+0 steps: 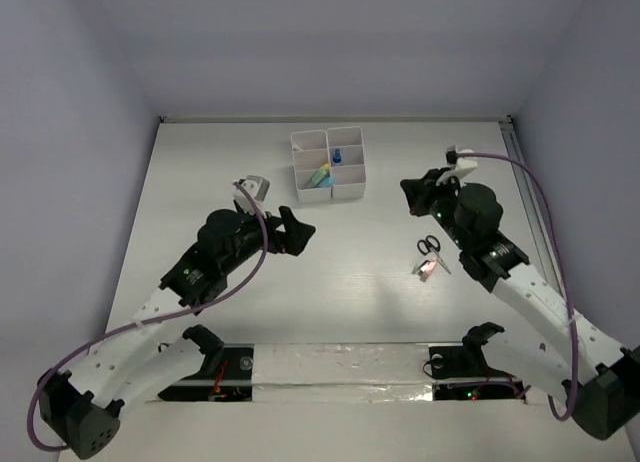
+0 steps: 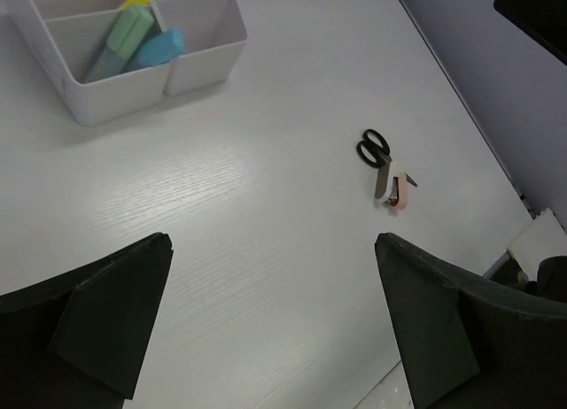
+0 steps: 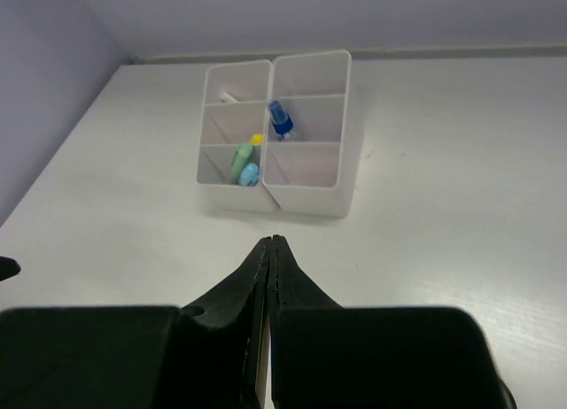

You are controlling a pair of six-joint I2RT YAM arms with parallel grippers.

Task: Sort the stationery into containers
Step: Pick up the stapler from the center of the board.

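On the table [image 1: 350,302] lay the scissors [image 1: 428,245]; my left claw [image 2: 270,243] gaped wide, my right claw [image 3: 269,243] sat pinched empty. I judged straddling them squarely best.

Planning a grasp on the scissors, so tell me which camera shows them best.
Left wrist: the scissors lie unobstructed on the table, black handle loops distinct. Top external shows them only small. Right wrist misses them entirely.

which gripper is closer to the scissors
Right. The right gripper, shut, sits just beyond the scissors on their far side. The left gripper, open, is well off to their left.
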